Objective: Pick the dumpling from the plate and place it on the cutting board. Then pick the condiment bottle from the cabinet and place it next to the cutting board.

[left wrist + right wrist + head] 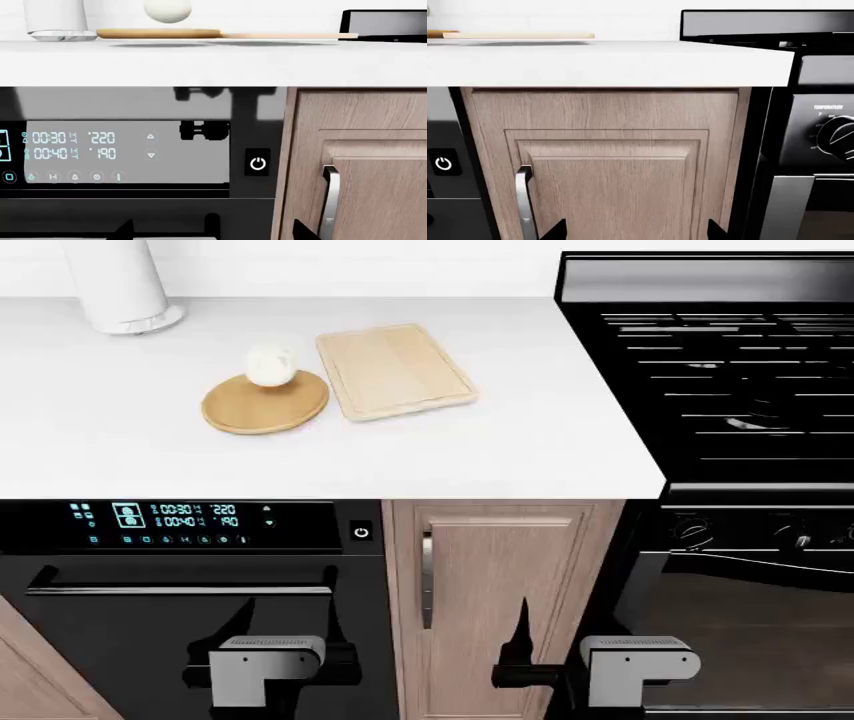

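The white dumpling (pixel 270 364) sits on the far edge of the round wooden plate (pixel 254 408). The pale cutting board (pixel 395 370) lies just right of the plate. In the left wrist view the dumpling (pixel 167 10), plate (pixel 159 33) and board (pixel 287 35) show edge-on on the counter. The condiment bottle is hidden; the wooden cabinet door (pixel 501 580) is shut. My left gripper (pixel 287 625) is open and empty, low in front of the oven. My right gripper (pixel 554 640) is open and empty in front of the cabinet door (pixel 607 165).
A white canister (pixel 123 285) stands at the counter's back left. A black gas stove (pixel 721 360) is at the right, with its knobs (pixel 837 132) below. The oven's control panel (pixel 73 150) and bar handle (pixel 180 588) are at the left. The cabinet handle (pixel 525 200) is vertical.
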Available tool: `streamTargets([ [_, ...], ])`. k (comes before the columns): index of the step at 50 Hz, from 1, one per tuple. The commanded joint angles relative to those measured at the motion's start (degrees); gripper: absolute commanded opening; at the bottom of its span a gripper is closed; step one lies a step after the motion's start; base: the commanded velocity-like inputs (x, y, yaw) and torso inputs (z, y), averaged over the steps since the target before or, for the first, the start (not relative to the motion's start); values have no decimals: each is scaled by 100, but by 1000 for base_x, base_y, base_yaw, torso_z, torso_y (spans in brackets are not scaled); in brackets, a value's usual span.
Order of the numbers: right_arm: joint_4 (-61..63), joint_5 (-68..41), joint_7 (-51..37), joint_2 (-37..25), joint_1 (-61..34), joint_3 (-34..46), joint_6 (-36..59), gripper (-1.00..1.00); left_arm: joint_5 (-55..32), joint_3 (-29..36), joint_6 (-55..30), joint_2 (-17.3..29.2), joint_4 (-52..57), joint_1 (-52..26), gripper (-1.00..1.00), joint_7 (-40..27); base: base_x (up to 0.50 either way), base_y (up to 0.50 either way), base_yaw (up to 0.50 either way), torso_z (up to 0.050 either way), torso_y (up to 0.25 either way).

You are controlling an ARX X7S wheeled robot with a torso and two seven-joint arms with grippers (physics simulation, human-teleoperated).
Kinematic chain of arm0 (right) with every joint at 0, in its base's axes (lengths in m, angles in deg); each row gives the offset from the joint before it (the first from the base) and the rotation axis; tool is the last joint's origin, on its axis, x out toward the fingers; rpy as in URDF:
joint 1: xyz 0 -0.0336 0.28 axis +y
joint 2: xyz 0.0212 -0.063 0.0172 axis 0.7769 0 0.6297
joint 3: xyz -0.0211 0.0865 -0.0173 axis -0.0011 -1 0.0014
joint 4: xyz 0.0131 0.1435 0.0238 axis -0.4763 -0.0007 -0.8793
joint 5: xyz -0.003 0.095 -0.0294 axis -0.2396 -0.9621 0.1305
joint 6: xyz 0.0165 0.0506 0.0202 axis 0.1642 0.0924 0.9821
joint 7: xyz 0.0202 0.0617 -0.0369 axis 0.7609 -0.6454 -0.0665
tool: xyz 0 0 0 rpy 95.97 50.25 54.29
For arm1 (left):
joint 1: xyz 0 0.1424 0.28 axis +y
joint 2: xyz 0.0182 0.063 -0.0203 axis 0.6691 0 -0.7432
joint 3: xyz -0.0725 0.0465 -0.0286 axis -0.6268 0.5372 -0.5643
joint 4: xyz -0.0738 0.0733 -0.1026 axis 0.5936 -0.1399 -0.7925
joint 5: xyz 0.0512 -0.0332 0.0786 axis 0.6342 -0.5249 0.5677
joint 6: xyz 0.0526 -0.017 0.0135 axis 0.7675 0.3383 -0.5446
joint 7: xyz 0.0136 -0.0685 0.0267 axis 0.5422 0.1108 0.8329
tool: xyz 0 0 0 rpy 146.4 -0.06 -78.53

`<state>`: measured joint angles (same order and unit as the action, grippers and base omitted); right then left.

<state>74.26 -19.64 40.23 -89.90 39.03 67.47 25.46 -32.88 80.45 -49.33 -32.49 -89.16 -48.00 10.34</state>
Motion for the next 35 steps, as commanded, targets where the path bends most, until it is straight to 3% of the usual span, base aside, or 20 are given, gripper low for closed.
streamTargets([
  [1, 11, -83, -107, -92, 10, 117, -2, 100, -103, 94, 4, 95, 27, 11, 100, -97, 0, 0, 0, 0, 0],
  [8, 52, -222, -202, -252, 81, 255, -36, 100, -329, 160, 93, 230, 65, 65, 100, -227, 0, 0, 0, 5, 0],
  [24, 285, -358, -361, -413, -45, 449, 188, 100, -607, 231, -336, 507, 424, -33, 100, -337, 0, 0, 0, 50, 0],
  [28, 933, -556, -332, -546, -175, 400, 878, 100, -799, 75, -984, 763, 1068, -248, 100, -330, 0, 0, 0, 50, 0],
  [35, 2223, -1110, -168, -1004, -890, 178, 2884, 100, -1145, -197, -2723, 1582, 2347, -976, 100, -130, 0, 0, 0, 50, 0],
])
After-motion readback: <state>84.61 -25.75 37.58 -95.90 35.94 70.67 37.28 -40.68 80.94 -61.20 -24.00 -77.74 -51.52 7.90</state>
